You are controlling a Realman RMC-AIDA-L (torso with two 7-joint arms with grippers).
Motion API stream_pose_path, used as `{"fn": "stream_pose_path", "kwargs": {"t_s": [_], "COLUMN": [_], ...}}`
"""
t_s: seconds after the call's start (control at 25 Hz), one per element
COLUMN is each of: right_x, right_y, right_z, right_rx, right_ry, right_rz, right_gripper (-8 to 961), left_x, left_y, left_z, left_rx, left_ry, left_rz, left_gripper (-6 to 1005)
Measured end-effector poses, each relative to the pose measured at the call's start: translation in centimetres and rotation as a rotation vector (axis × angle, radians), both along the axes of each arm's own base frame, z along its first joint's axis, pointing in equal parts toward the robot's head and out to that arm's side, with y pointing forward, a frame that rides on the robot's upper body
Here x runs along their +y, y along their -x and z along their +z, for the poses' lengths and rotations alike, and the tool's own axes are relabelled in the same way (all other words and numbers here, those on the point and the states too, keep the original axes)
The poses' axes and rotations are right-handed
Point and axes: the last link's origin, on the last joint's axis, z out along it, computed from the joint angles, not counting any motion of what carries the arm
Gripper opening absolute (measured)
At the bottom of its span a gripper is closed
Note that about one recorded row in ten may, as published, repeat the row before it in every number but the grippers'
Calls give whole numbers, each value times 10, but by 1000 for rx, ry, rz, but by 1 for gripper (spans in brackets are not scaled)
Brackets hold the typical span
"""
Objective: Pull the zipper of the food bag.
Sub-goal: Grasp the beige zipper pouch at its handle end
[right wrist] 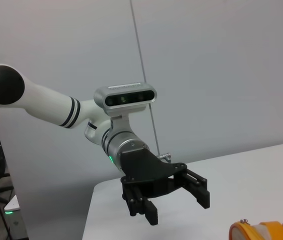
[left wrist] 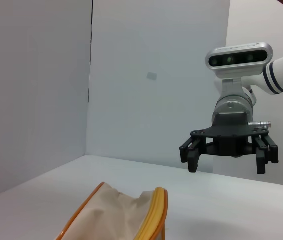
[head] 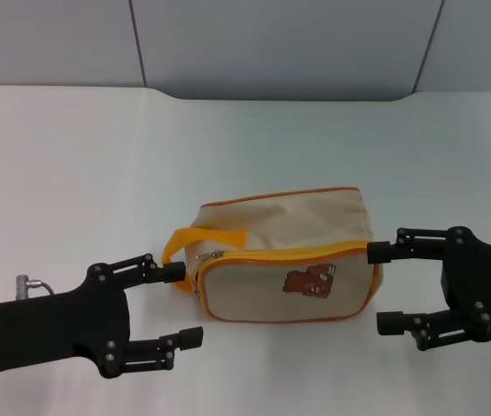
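The beige food bag (head: 284, 260) with orange piping and a brown bear patch lies on the white table (head: 72, 173), its orange loop handle (head: 195, 237) pointing to my left. The zipper (head: 271, 255) runs along the top edge of its front panel, with the small silver pull tab (head: 199, 283) at the left end. My left gripper (head: 183, 305) is open just left of the bag, beside the handle. My right gripper (head: 384, 288) is open just right of the bag. The bag's top also shows in the left wrist view (left wrist: 116, 210), and its handle in the right wrist view (right wrist: 259, 232).
A grey wall panel (head: 271, 43) stands behind the table's far edge. The left wrist view shows the right gripper (left wrist: 228, 162) hanging over the table. The right wrist view shows the left gripper (right wrist: 176, 202) and its white arm (right wrist: 46, 102).
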Motion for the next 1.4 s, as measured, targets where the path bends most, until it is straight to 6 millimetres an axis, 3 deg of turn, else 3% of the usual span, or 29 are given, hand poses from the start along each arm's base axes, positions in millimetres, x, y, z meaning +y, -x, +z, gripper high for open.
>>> {"fn": "stream_pose_path", "kwargs": {"t_s": [0.48,0.52,0.64,0.76,0.84,0.88,1.24,1.4], "right_x": [0,0,0,0,0,0,3,4], "right_y": [2,2,2,2,2,2,1,1], "right_z": [-2,-2,-2,-2,-2,-2,-3,-4], "right_rx": [8,9,9,9,9,8,-4,-5], "right_ry": [-7,-7,-8,-8,-8,-8,-25,-27], "right_rz": [12,12,13,13,13,12,1,-1], "right_gripper": [837,837,836,836,836,836,836,835], "left_x": [-1,-4,-6,-19,-19,-27,-24,-22], "left_y": [3,15,21,33,33,33,31,22], "left_z": [-2,-15,-26,-58,-58,-71,-75,-85], "left_rx": [-23,-27,-12,20,20,16,-8,-9], "left_ry": [-62,-148,-178,-260,-260,-385,-442,-426], "left_rz": [1,52,85,167,167,189,253,251], "left_gripper": [785,783,778,773,770,768,753,746]}}
